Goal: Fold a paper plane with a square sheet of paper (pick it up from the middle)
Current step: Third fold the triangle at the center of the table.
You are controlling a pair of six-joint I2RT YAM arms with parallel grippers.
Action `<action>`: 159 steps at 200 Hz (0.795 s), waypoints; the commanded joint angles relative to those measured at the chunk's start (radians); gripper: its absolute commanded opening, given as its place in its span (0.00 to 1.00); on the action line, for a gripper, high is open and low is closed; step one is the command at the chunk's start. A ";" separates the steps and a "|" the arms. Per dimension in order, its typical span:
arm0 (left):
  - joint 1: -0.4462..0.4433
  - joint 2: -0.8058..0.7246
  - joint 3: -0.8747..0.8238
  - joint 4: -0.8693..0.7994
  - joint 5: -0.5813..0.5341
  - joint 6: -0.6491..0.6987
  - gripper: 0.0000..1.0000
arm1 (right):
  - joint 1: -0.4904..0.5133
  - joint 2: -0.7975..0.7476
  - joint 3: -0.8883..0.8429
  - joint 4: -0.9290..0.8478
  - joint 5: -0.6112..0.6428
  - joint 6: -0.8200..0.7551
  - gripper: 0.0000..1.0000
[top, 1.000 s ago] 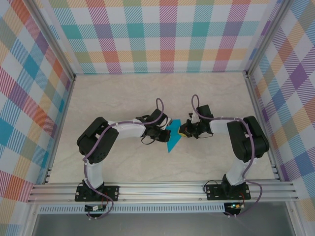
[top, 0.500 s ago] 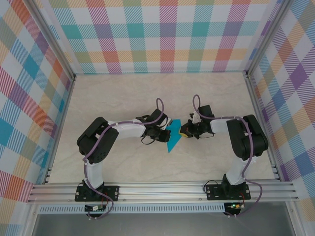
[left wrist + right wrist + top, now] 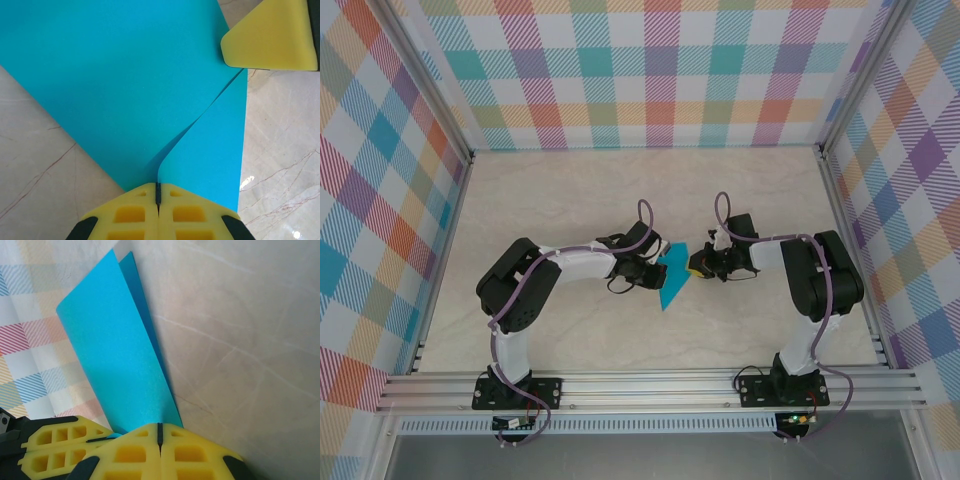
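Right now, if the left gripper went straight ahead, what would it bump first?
The left gripper pinches the blue paper; ahead lies more paper, then probably the yellow finger of the right gripper, slightly off-line; depth is unclear.

Tabletop point(image 3: 570, 190): pale cream, marble-veined, matte; small bright glare patch point(image 3: 247, 182) lower right of the left wrist view.
Back wall point(image 3: 650, 70), left wall point(image 3: 370, 200), right wall point(image 3: 920, 200): pastel plaid panels.
Aluminium rail point(image 3: 650, 390): slotted, across lower frame.
Corner posts point(image 3: 425, 85): bare metal.
Light: even, soft.
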 commanded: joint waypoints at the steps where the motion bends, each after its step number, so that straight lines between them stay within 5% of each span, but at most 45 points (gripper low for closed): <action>1: 0.003 0.034 -0.011 -0.113 -0.041 0.016 0.00 | -0.003 0.006 -0.008 -0.038 0.041 -0.047 0.00; 60: 0.003 -0.024 0.007 -0.120 -0.028 -0.010 0.08 | 0.002 -0.173 -0.017 -0.098 -0.004 -0.044 0.00; 115: 0.004 -0.156 0.003 -0.120 -0.074 -0.069 0.38 | 0.079 -0.162 -0.036 -0.070 -0.048 -0.015 0.00; 159: 0.002 -0.264 -0.057 -0.100 -0.144 -0.172 0.36 | 0.133 -0.108 -0.036 -0.034 -0.030 0.009 0.00</action>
